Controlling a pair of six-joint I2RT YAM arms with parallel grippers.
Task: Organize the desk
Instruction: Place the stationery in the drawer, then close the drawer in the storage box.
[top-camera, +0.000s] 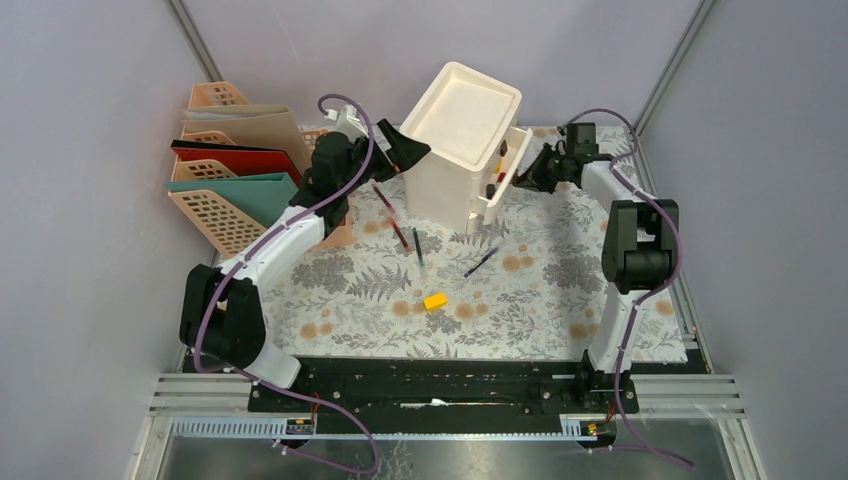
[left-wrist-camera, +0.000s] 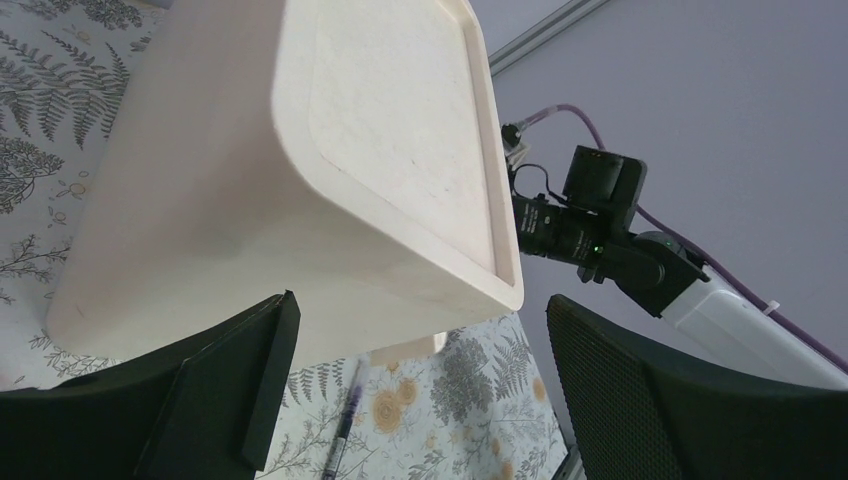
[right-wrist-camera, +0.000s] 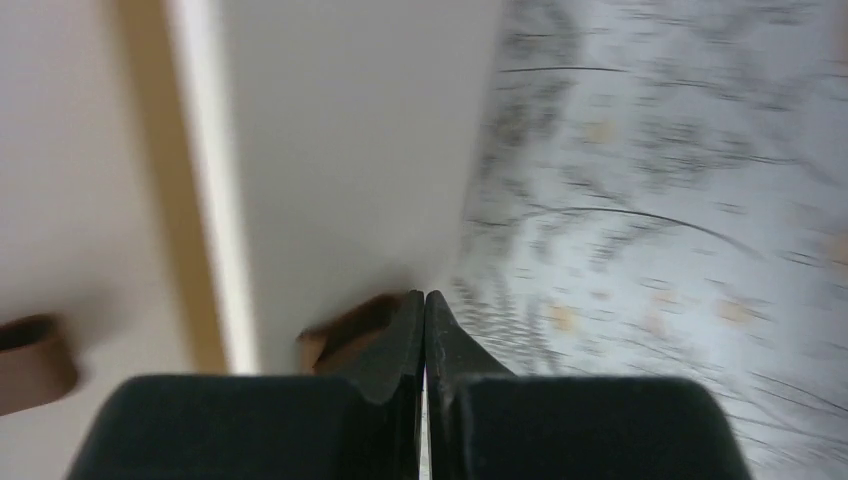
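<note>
At far left on the pale fern-printed cloth desk (top-camera: 540, 300) stand peach mesh file racks (top-camera: 215, 215). My left gripper (top-camera: 408, 148) gapes fully wide, holding nothing, beside the cream plastic drawer box (top-camera: 465, 130). Loose pens (top-camera: 418, 247) and a small yellow block (top-camera: 435, 300) lie mid-desk. My right gripper (top-camera: 527, 175) is pinched together on nothing at the box's right side.

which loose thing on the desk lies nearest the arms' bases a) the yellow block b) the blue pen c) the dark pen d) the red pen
a: in the top view the yellow block sits lowest on the desk, closest to the black rail, while the blue pen, red pen and dark pen lie farther back.
</note>
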